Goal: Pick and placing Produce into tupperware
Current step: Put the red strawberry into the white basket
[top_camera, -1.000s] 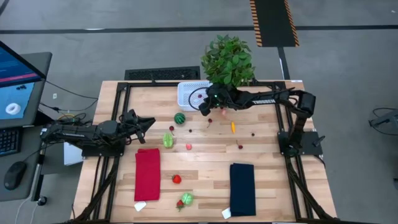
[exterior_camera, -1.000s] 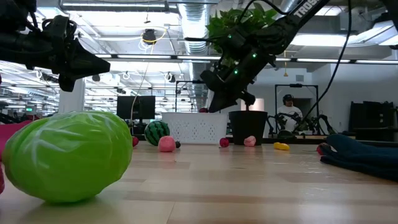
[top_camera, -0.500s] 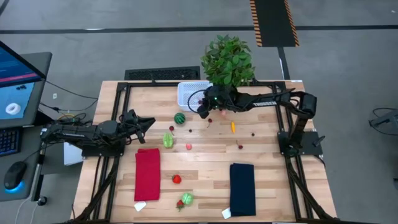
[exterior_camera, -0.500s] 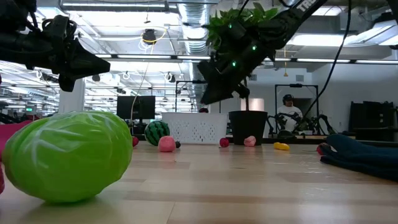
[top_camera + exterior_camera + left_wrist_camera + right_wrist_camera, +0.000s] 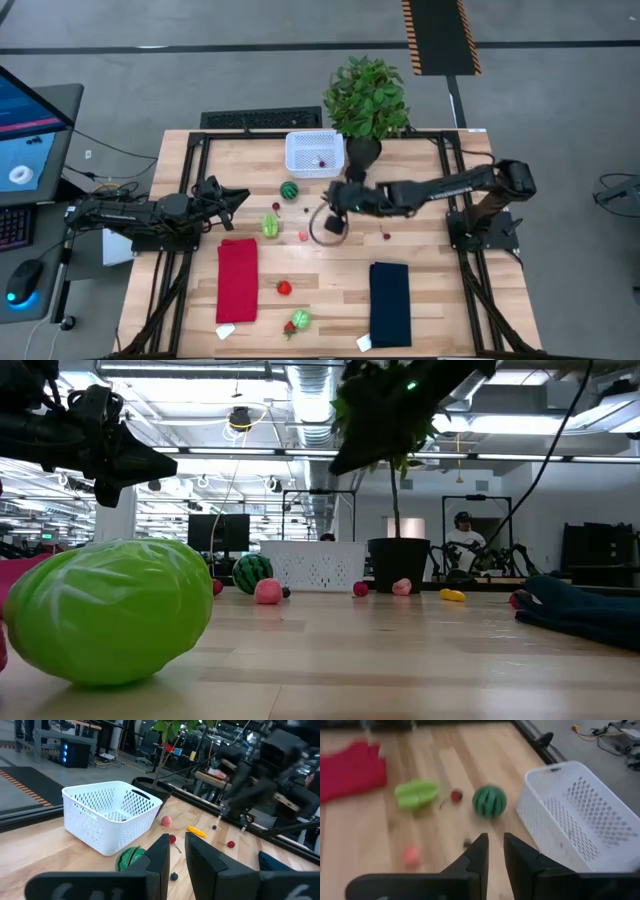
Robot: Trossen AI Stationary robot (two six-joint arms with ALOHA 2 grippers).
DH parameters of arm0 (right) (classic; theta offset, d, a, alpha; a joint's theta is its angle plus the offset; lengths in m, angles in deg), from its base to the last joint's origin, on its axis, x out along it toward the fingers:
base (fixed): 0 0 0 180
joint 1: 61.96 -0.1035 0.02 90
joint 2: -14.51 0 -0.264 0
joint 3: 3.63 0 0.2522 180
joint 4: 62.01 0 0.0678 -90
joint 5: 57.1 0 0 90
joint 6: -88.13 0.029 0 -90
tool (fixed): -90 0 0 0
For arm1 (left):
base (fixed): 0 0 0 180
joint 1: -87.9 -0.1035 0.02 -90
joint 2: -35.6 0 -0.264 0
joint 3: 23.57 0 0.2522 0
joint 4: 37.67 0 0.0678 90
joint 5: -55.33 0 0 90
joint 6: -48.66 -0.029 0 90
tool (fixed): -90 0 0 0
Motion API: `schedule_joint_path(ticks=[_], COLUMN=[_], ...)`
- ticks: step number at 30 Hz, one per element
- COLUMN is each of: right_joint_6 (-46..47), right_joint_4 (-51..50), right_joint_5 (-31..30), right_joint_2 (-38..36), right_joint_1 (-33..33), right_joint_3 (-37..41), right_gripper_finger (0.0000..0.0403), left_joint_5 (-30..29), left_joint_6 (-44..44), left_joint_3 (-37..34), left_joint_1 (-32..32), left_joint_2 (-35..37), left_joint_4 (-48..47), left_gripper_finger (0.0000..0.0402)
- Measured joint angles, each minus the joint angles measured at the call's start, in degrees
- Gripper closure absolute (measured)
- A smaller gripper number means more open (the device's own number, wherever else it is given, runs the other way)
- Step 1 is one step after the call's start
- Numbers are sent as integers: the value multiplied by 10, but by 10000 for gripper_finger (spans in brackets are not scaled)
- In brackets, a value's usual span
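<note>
The white perforated basket (image 5: pixel 315 152) stands at the table's far middle with one small red piece (image 5: pixel 322 163) inside. The striped watermelon ball (image 5: pixel 289 190), a green cabbage (image 5: pixel 270 224), a pink piece (image 5: pixel 303 236), a red tomato (image 5: pixel 284 288) and a green-and-red piece (image 5: pixel 298 321) lie loose on the wood. My right gripper (image 5: pixel 330 215) hangs slightly open and empty above the table's middle, near side of the basket; its wrist view shows the watermelon (image 5: pixel 489 801) and basket (image 5: pixel 580 815) ahead. My left gripper (image 5: pixel 238 195) waits slightly open at the left, above the table.
A potted plant (image 5: pixel 367 95) stands just right of the basket. A red cloth (image 5: pixel 237 280) and a navy cloth (image 5: pixel 390 303) lie toward the near edge. Small dark-red pieces (image 5: pixel 386 236) dot the middle. A person (image 5: pixel 462 540) sits in the room beyond the table.
My right gripper has drawn away from above the basket toward the table's near edge, over the table's middle, and has risen. The basket now shows uncovered. My left arm has kept still.
</note>
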Motion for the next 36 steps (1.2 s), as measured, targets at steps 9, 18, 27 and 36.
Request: schedule_joint_path(ticks=[9,18,27,36], right_joint_6=[171,363,440,466], right_joint_4=[-197,-331,-406,-424], right_joint_5=[-115,12,120,153], right_joint_2=[-17,-17,-2,17], right_joint_1=[-81,-90,-75,-59], right_joint_3=[0,0,0,1], right_gripper_finger=[328,283,227,216], left_joint_5=[0,0,3,6], left_joint_6=[11,24,29,40], left_joint_3=[0,0,0,0], left_joint_1=[0,0,0,0], left_joint_2=[0,0,0,0], left_joint_4=[0,0,0,0], left_gripper_finger=[352,352,352,352])
